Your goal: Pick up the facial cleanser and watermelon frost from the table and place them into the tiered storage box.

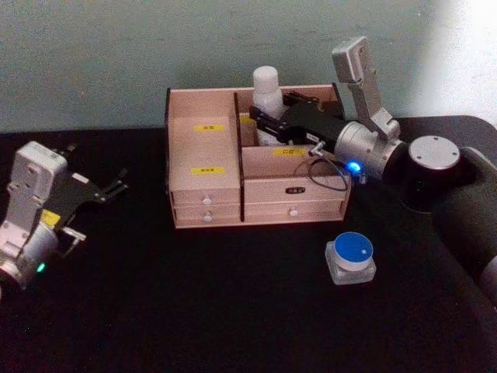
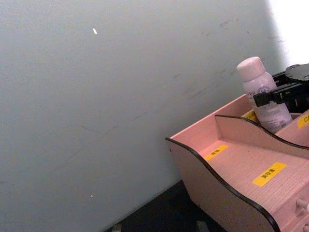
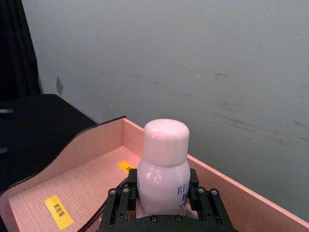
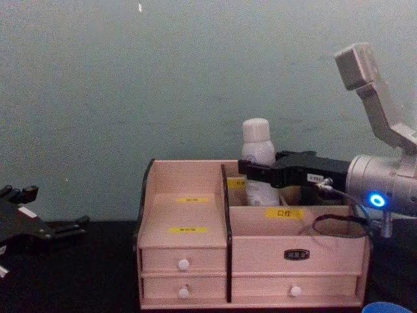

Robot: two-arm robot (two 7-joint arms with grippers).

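- Right gripper (image 1: 270, 115) reaches over the tiered storage box (image 1: 198, 144) from the robot's right; jaws closed on the body of the white bottle (image 1: 266, 81), one on each side.
- Bottle is upright, in the rear compartment on the right side of the box, cap above the back wall.
- Bottle's lower part is hidden by the jaws and the front divider; cannot tell whether its base touches the compartment floor.
- Blue print on the bottle is cut off by a jaw in the right wrist view; not readable.
- Yellow labels on the box: the one on the right front divider reads "口红" (lipstick); print on the others hard to make out.
- Blue-lidded jar (image 1: 350, 256) stands on the black table (image 1: 194, 311), just in front of the box's right end; chest view shows a sliver of its lid.
- Left gripper (image 1: 118, 183) hangs over the table left of the box, well apart from it; jaws fully open, nothing between them.
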